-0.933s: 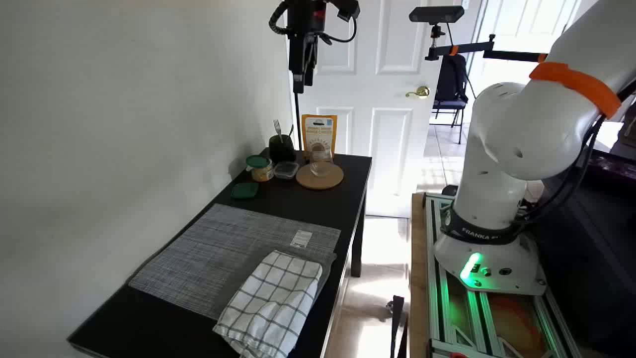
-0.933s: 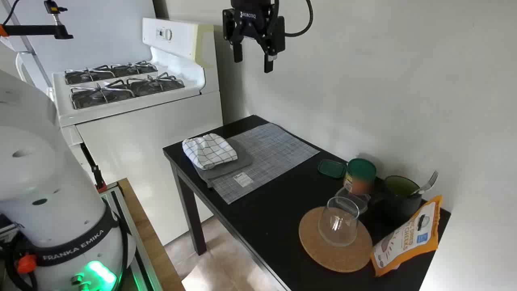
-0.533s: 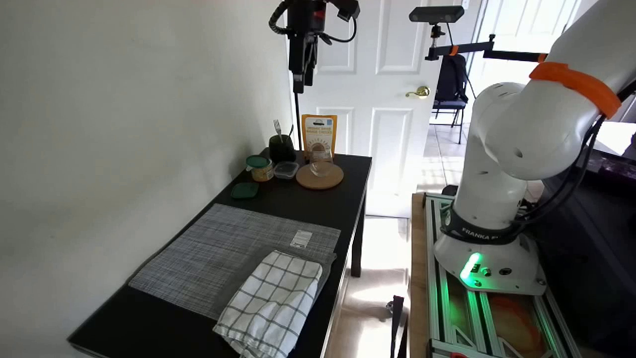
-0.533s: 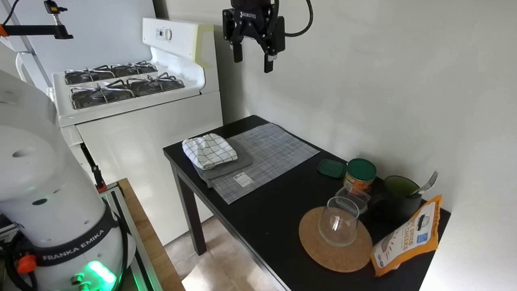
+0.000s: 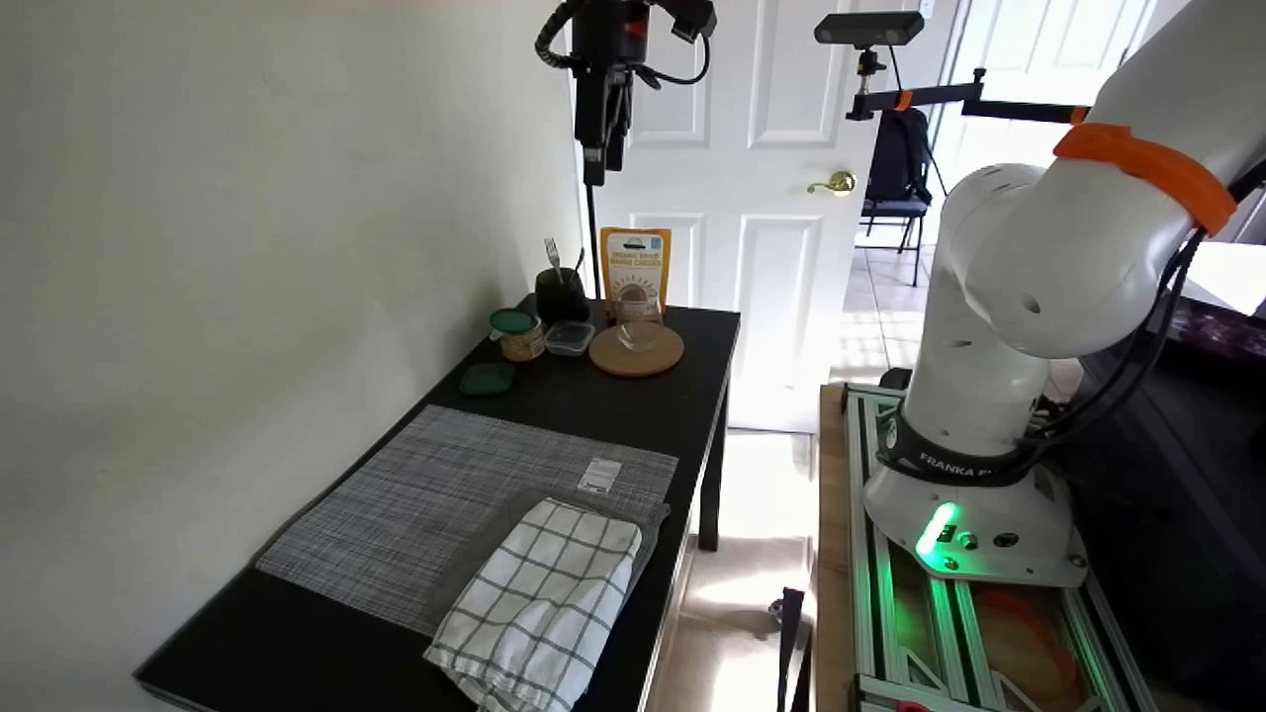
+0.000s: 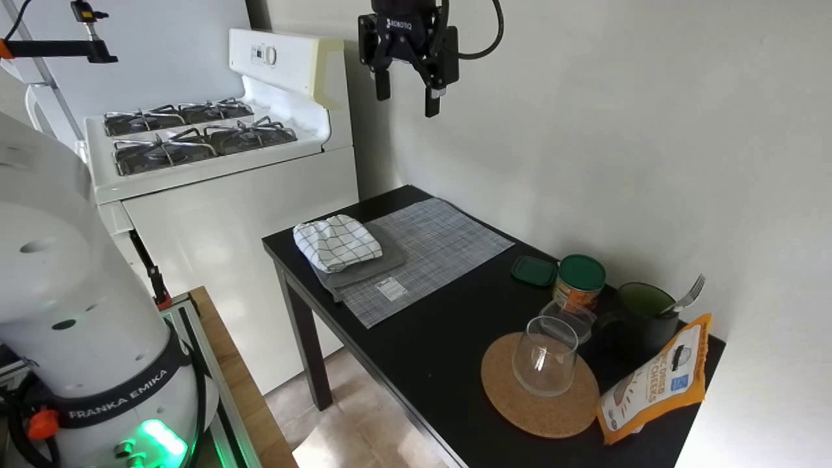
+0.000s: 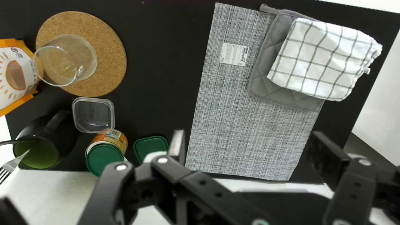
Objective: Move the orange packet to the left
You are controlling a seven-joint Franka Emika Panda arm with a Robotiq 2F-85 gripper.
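Note:
The orange packet (image 5: 648, 259) has orange edges and a pale front with a roundish picture. It stands tilted at one end of the black table, behind the round cork disc and the clear glass. It also shows in an exterior view (image 6: 658, 383) beside the dark mug, and at the left edge of the wrist view (image 7: 16, 73), partly cut off. My gripper (image 6: 407, 97) hangs high above the table, open and empty, well away from the packet. Its fingers stand wide apart in the wrist view (image 7: 250, 148). The gripper also shows in an exterior view (image 5: 604, 166).
A cork disc (image 6: 520, 416) bears a clear glass (image 6: 545, 364). Near the wall stand a dark mug (image 6: 637, 331) with a fork, a clear tub (image 7: 93, 115), a green-lidded jar (image 6: 580, 276) and a green lid (image 6: 534, 270). A grey placemat (image 5: 435, 494) bears a checked cloth (image 5: 549, 593).

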